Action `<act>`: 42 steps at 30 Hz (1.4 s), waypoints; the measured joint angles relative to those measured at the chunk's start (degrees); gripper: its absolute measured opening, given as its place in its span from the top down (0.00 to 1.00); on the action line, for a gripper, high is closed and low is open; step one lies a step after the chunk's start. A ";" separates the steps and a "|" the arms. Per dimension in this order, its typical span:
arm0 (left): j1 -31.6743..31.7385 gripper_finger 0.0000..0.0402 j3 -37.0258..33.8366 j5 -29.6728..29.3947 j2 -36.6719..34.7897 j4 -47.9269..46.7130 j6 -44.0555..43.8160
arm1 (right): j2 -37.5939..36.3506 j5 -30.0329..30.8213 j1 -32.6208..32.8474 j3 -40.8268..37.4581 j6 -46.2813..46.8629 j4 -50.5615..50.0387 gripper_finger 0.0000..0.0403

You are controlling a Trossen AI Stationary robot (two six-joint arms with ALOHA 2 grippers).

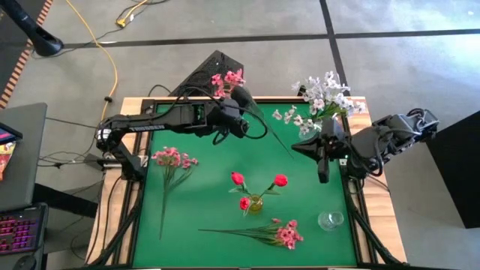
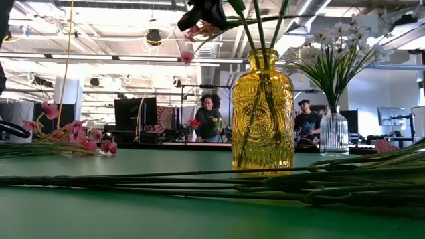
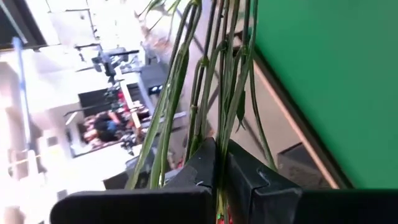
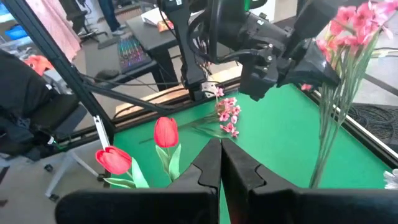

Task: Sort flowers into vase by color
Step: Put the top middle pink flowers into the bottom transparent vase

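My left gripper (image 1: 241, 96) is raised over the table's far side, shut on a pink flower spray (image 1: 229, 78). Its long green stem (image 1: 277, 139) trails toward the table's right. My right gripper (image 4: 221, 152) hovers at the right side (image 1: 324, 174), shut with nothing in it. A yellow vase (image 1: 255, 203) near the middle holds three red flowers (image 1: 238, 178). A clear vase (image 2: 333, 129) at the far right holds white flowers (image 1: 324, 94). Two more pink sprays (image 1: 172, 157) (image 1: 286, 235) lie flat on the green mat. My left gripper pinches a bundle of several thin green stems (image 3: 214, 127) between its two fingers, close below the pink blossoms (image 4: 357, 25). The fingers lie across the stems. The spray is lifted clear of the table, blossoms up, and the long stem (image 4: 323, 143) hangs slanting below the fingers.
An empty clear glass (image 1: 330, 220) stands near the front right corner. The near spray's stems (image 2: 265, 180) stretch across the front of the mat. Cables and a black mesh panel (image 1: 206, 71) lie beyond the table's far edge. People sit in the room behind (image 2: 211, 116).
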 joint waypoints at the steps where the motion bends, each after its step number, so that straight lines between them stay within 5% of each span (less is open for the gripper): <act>1: 0.00 1.00 0.00 -0.62 0.00 0.57 0.59 | -0.04 0.00 0.00 0.00 0.02 0.00 0.91; 18: -6.46 1.00 0.04 -1.04 0.00 15.46 12.13 | -1.23 -0.07 -6.42 0.00 1.09 -3.62 0.87; 28: -8.66 1.00 0.04 -1.65 0.00 19.53 17.76 | -1.24 -9.40 -15.28 0.00 4.78 -5.07 0.59; 34: -9.33 1.00 0.04 -1.17 0.00 22.98 20.85 | -1.08 -20.27 -20.29 0.00 5.00 -5.63 0.38; 42: -9.53 1.00 0.04 0.15 0.00 23.85 23.28 | -0.90 -23.99 -22.94 0.00 4.94 -5.64 0.33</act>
